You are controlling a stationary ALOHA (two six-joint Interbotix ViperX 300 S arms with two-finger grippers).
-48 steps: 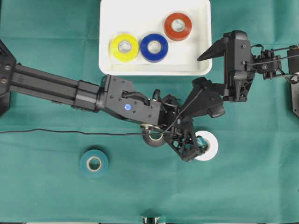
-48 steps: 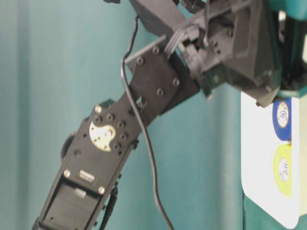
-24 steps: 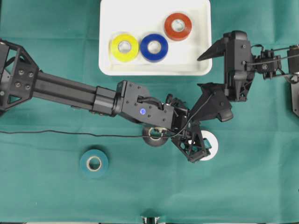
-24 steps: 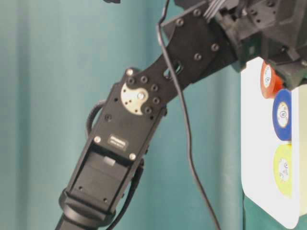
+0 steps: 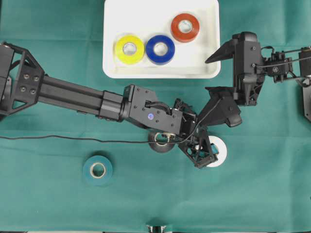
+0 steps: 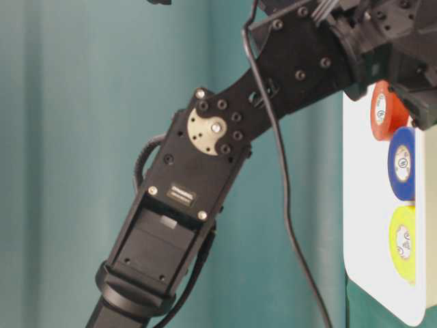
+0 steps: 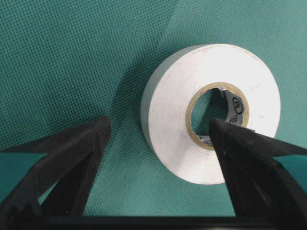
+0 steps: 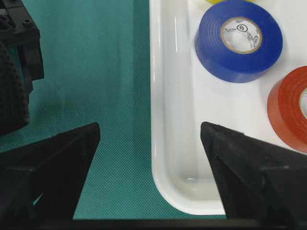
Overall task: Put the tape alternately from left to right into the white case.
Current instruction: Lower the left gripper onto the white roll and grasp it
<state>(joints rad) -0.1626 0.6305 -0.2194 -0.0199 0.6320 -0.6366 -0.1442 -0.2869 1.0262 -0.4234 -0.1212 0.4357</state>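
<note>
— Green cloth over the whole table (image 5: 272, 194), white case (image 5: 111, 63) at the far edge, middle. Inside: yellow roll (image 5: 129, 49) left, blue roll (image 5: 160, 49) beside it, red roll (image 5: 185, 27) farther back and right; all flat, apart from each other

— And outside the case?

— Teal roll (image 5: 97, 169) flat on the cloth, near left. Black roll (image 5: 161, 141) partly hidden under the left arm, mid-table. White roll (image 7: 211, 111) just right of it, flat on the cloth

— Left gripper (image 7: 158, 132)?

— Down over the white roll, jaws spread wide: one finger (image 7: 72, 158) out on the cloth left of the roll, the other finger (image 7: 249, 153) over the pale core hole. Cannot tell whether either touches

— Right gripper (image 8: 149, 132)?

— Jaws wide apart, nothing between them, straddling the case's rim near a corner, blue and red rolls just beyond. Thin black cable (image 5: 73, 138) across the cloth from the left edge
</note>
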